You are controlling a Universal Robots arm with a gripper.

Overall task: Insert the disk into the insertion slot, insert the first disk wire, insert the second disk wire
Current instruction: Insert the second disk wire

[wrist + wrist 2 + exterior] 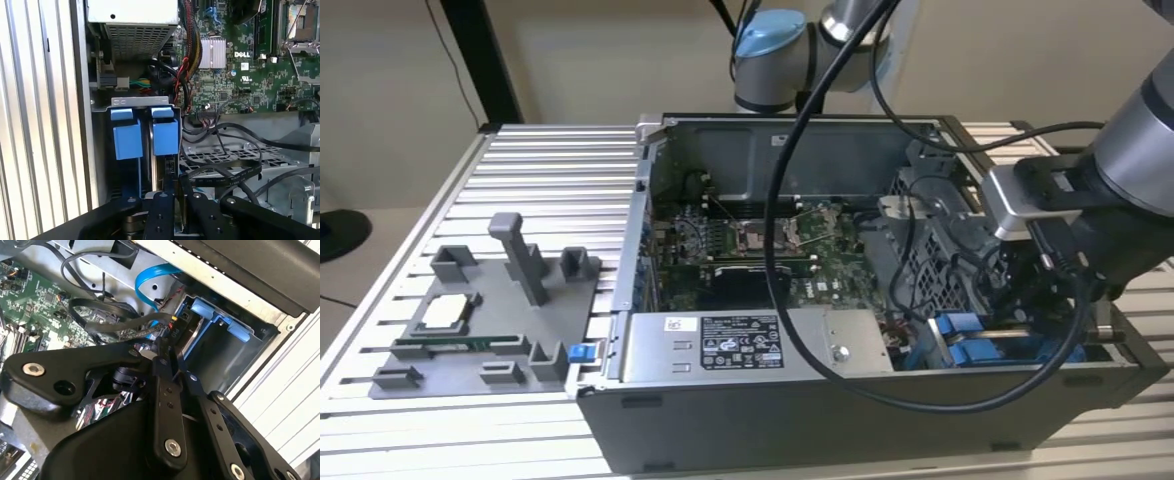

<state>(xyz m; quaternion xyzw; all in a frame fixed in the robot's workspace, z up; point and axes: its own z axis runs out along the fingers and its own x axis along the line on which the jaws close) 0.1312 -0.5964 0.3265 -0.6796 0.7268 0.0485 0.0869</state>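
- Black gripper (167,357) links crowd the foreground in both wrist views, low inside the case; the fingers (170,200) are drawn narrow, pinched at a black cable end (165,330) against the disk's edge.
- Slatted aluminium table (547,170) carries everything; its ribbed surface runs under and around the case, with a plain beige wall behind.
- Grey computer case (854,420) sits open on top in the exterior view, green motherboard (747,240) inside, power-supply box (747,345) along its near wall.
- Robot arm (1121,170) reaches in from the exterior view's right, down toward the case's corner.
- Grey fixture tray (480,320) lies on the table at the exterior view's left, right beside the case.
- Insertion slot (125,102), grey metal with blue tabs, stands just beside the power supply in the first wrist view.
- Disk (155,165) sits upright in that slot, on edge between the blue carrier pieces.
- Blue flat cable (145,287) loops above the bay in the second wrist view.
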